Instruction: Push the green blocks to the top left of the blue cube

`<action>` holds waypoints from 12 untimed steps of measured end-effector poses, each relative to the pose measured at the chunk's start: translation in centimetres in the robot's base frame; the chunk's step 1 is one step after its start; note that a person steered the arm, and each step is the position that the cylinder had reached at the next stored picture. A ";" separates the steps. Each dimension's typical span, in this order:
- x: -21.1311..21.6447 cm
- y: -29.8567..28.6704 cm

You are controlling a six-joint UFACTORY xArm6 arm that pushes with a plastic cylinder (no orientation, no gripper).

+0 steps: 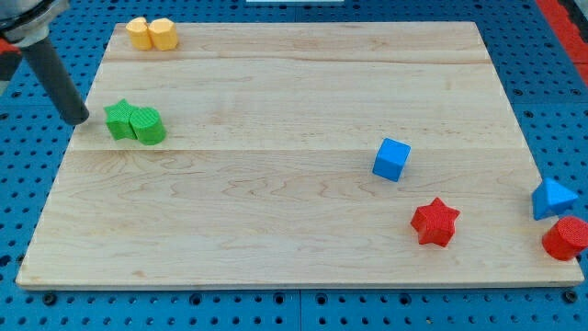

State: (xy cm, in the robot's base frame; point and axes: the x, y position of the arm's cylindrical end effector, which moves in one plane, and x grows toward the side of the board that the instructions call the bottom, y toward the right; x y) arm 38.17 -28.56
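Two green blocks sit touching at the board's left: a green star (119,119) and a green rounded block (149,126) on its right. The blue cube (392,159) stands far to their right, past the board's middle. My tip (78,119) rests at the board's left edge, just left of the green star with a small gap between them. The dark rod slants up to the view's top left corner.
Two yellow blocks (152,34) sit side by side at the board's top left. A red star (435,222) lies below and right of the blue cube. A blue pyramid-like block (553,199) and a red rounded block (566,239) sit at the right edge.
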 end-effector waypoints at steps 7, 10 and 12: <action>2.7 8.0; 4.4 6.8; 5.3 9.0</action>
State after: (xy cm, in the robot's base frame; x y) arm 43.43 -19.53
